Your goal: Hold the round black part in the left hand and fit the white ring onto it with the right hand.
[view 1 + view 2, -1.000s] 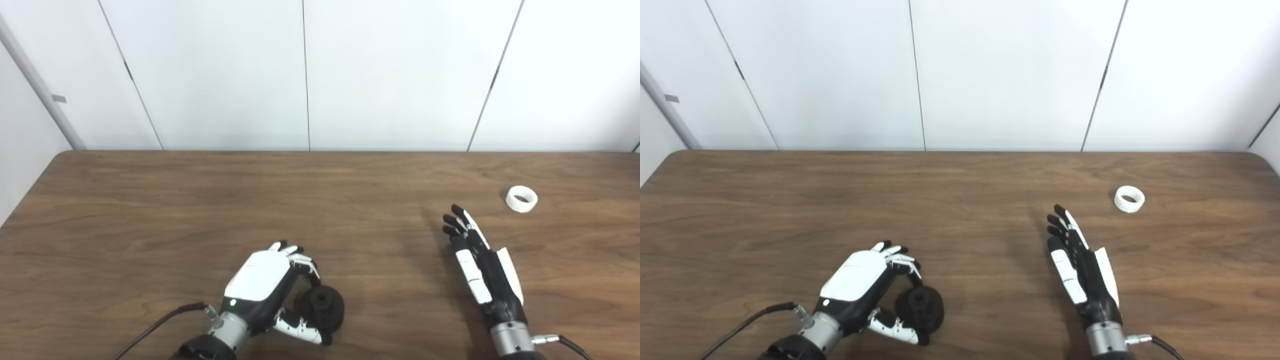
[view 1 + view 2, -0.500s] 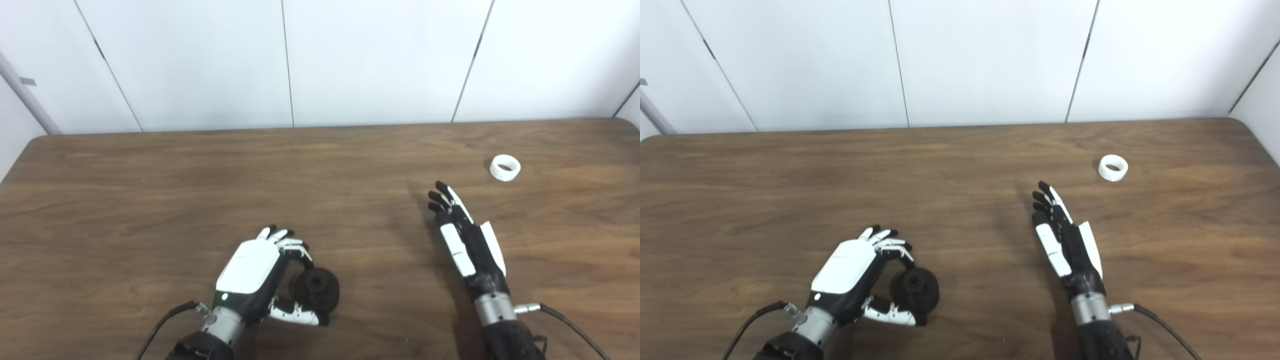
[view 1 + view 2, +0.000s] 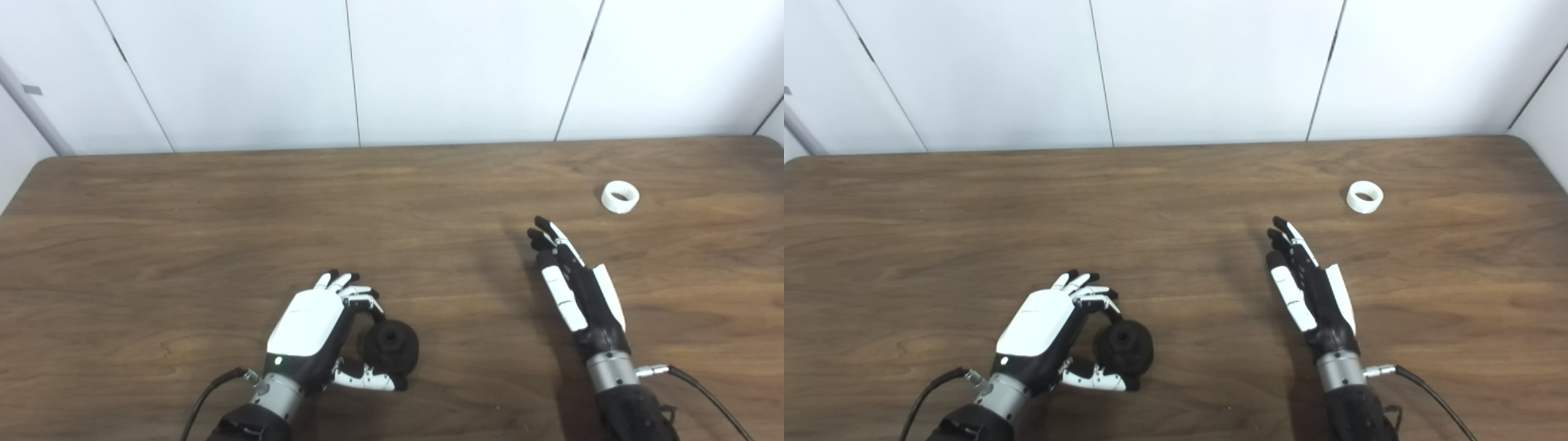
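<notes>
Since a moment ago the spread, empty right robot hand [image 3: 576, 285] has come no nearer to the white ring [image 3: 620, 196], which lies untouched well beyond it on the counter [image 3: 184, 233], while the left robot hand [image 3: 324, 327] stays curled around the round black part [image 3: 391, 346], so pickup remains.

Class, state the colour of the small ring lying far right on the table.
The ring is plain white, clearest in the right eye view.

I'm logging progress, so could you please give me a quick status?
Left hand curled around round black part. Right hand open, short of white ring. Path clear.
</notes>
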Controlling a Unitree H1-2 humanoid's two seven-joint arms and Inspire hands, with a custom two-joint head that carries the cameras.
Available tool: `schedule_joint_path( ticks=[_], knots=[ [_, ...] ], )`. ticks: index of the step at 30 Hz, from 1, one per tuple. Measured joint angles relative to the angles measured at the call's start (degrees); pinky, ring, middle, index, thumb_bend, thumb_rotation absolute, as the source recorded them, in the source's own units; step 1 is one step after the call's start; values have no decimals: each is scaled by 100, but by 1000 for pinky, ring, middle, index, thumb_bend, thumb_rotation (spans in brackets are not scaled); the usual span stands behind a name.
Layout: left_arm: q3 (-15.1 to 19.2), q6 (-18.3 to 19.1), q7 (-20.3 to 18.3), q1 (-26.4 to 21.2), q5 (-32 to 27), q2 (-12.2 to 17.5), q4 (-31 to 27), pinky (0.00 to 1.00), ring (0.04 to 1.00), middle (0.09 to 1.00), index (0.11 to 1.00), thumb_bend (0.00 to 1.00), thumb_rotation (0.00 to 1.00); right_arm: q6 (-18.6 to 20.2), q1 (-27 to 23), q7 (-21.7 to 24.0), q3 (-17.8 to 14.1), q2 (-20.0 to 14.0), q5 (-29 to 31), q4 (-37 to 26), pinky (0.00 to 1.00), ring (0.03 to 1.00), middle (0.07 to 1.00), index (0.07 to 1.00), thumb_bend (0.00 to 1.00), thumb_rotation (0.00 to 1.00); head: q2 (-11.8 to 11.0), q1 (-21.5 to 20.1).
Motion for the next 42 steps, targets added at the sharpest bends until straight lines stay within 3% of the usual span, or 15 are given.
schedule_joint_path(
  ticks=[2,6,10,14,16,21,26,30,36,42],
  knots=[
    [3,-4,0,1,0,0,0,1000,930,795,482,524,52,222,-28,0,-41,-61,-145,-133,831,874,881,889,561,587,0,-96],
    [26,1,-2,4,-2,1,0,1000,929,794,482,525,52,675,-183,8,-168,-351,-479,-287,782,844,867,865,621,452,-9,-316],
    [59,-15,-2,10,-7,12,0,1000,920,791,482,525,52,1299,-479,52,-251,-682,-903,-420,696,794,847,859,682,407,-26,-606],
    [127,-90,-2,8,-69,65,4,1000,911,786,482,524,51,2059,-851,269,-191,-792,-1335,-589,728,814,851,854,696,413,-114,-1185],
    [154,-149,9,5,-128,99,18,1000,901,779,482,524,51,2225,-1020,448,-196,-800,-1598,-614,765,836,860,846,693,399,-149,-1387],
    [225,-399,158,3,-286,204,129,1000,889,771,481,524,51,2238,-1430,1015,-475,-737,-2318,-618,831,883,884,824,687,371,-202,-1635],
    [294,-585,232,3,-322,289,195,1000,885,761,481,524,52,2239,-1744,1333,-727,-767,-2665,-581,839,911,915,798,701,329,-246,-1969],
    [362,-679,251,6,-411,327,232,1000,882,761,481,524,52,2235,-1979,1359,-784,-999,-2677,-288,855,928,924,794,703,245,-281,-2153],
    [433,-732,229,16,-469,353,236,1000,882,765,482,524,52,2238,-2203,1257,-717,-1515,-2836,269,982,960,951,790,707,291,-281,-2180],
    [450,-747,213,16,-486,357,236,1000,872,758,481,524,50,2238,-2534,1139,-555,-1855,-2912,956,1000,974,957,783,726,273,-299,-2241]
  ],
)
